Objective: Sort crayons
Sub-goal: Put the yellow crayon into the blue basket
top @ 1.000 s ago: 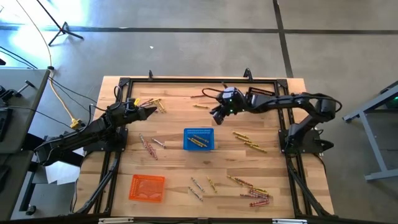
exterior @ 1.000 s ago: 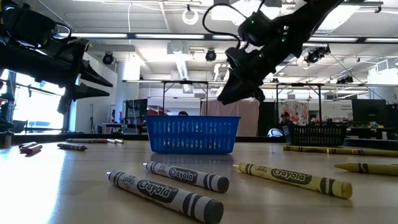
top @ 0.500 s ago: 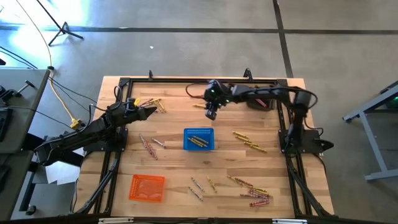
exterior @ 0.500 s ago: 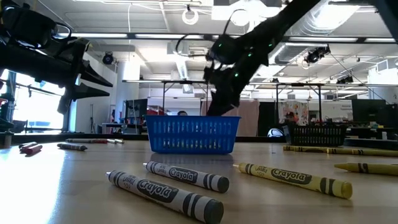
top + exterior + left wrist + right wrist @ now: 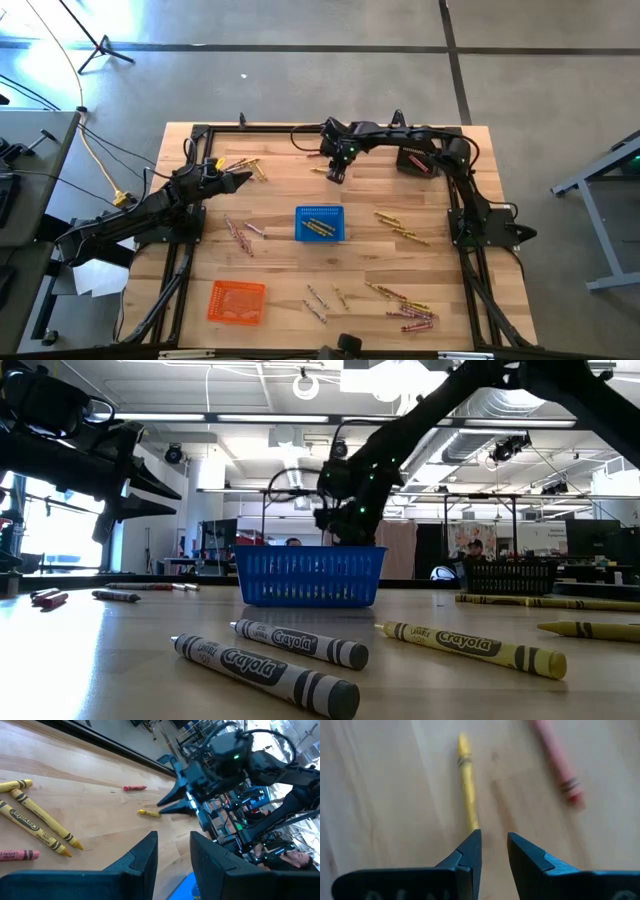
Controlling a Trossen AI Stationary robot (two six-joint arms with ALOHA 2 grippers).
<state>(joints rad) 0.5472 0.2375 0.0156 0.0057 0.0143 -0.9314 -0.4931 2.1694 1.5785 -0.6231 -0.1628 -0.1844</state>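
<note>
Crayons (image 5: 398,226): scattered across the bench (image 5: 280,260), in yellow, red and tan; several yellow ones lie inside the blue basket (image 5: 320,224) at mid-bench. One yellow crayon (image 5: 466,780) and one red crayon (image 5: 555,760) lie at the far side. Right pincer (image 5: 335,176): empty, poised just above that yellow crayon, jaws parted. Left pincer (image 5: 243,179): empty, jaws parted, near a yellow cluster at the far left. Orange basket (image 5: 237,301): near left corner.

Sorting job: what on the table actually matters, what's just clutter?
Job:
- crayons scattered over the table
- blue basket, crayons inside
- orange basket
- right gripper, over a yellow crayon

Clutter:
- yellow cable off the table's edge
- black basket behind
</note>
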